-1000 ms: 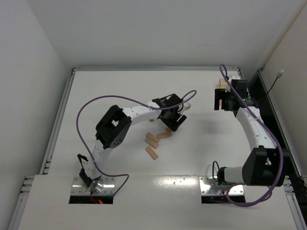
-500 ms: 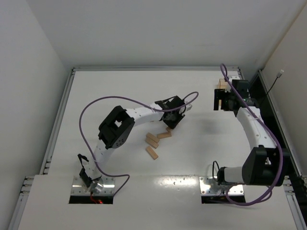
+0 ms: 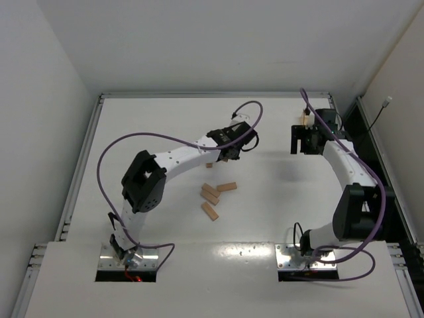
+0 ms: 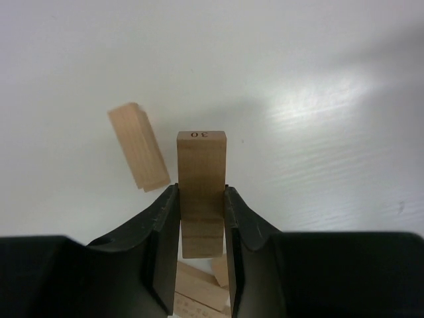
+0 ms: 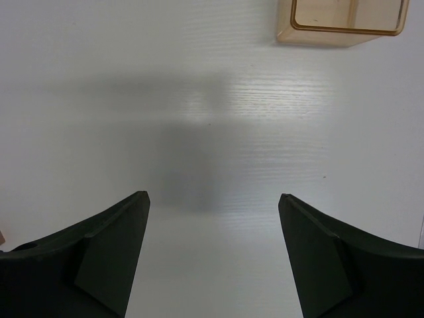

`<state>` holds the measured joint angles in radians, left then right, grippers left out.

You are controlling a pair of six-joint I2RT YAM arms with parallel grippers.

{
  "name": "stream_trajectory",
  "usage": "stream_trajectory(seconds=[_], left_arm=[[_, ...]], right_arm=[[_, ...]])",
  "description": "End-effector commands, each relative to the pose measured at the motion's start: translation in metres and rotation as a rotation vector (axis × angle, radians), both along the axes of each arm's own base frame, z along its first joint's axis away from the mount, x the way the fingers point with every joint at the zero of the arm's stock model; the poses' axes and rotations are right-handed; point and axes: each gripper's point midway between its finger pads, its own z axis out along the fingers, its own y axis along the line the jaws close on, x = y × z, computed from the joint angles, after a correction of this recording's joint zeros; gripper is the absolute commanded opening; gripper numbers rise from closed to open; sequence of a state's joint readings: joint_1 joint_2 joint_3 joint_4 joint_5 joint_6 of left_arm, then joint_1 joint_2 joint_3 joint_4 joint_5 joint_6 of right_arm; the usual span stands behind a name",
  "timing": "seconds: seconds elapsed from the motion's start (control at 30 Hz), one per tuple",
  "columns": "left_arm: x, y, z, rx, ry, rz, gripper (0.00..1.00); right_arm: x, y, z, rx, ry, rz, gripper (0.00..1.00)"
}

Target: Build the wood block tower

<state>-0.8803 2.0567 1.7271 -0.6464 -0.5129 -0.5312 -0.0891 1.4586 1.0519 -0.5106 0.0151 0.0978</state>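
My left gripper [image 3: 227, 147] is shut on one tan wood block [image 4: 201, 159] marked "30", held off the table; its far end sticks out past the fingertips. In the left wrist view another block [image 4: 139, 147] lies on the table just left of it, and more blocks [image 4: 197, 286] show below, between the fingers. In the top view four loose blocks [image 3: 211, 193] lie near the table's middle, below the left gripper. No stacked tower shows in any view. My right gripper [image 3: 296, 139] is open and empty over bare table [image 5: 212, 199] at the far right.
A translucent orange tray [image 5: 348, 20] sits at the far right, just beyond the right gripper, and also shows in the top view [image 3: 305, 120]. The table has a raised metal rim [image 3: 199, 95] along its far edge. The left arm's purple cable [image 3: 165, 138] loops over the table.
My left gripper has risen from the block pile and moved toward the far side with one block in it. The right gripper has shifted slightly left.
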Motion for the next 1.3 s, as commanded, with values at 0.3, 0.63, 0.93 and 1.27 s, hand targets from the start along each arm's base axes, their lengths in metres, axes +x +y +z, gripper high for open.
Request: stream_trajectory(seconds=[0.3, 0.63, 0.93, 1.27], left_arm=[[0.057, 0.070, 0.030, -0.104, -0.062, 0.358, 0.00], [0.061, 0.073, 0.005, -0.133, 0.028, 0.359, 0.00], [0.060, 0.071, -0.013, -0.164, 0.088, 0.352, 0.00], [0.056, 0.072, -0.029, -0.166, 0.128, 0.346, 0.00]], right_arm=[[0.018, 0.014, 0.013, 0.057, -0.034, 0.025, 0.76], [0.021, 0.016, 0.013, 0.050, -0.032, 0.029, 0.76], [0.021, 0.019, 0.010, 0.045, -0.023, 0.045, 0.76], [0.021, 0.019, 0.006, 0.046, -0.013, 0.045, 0.76]])
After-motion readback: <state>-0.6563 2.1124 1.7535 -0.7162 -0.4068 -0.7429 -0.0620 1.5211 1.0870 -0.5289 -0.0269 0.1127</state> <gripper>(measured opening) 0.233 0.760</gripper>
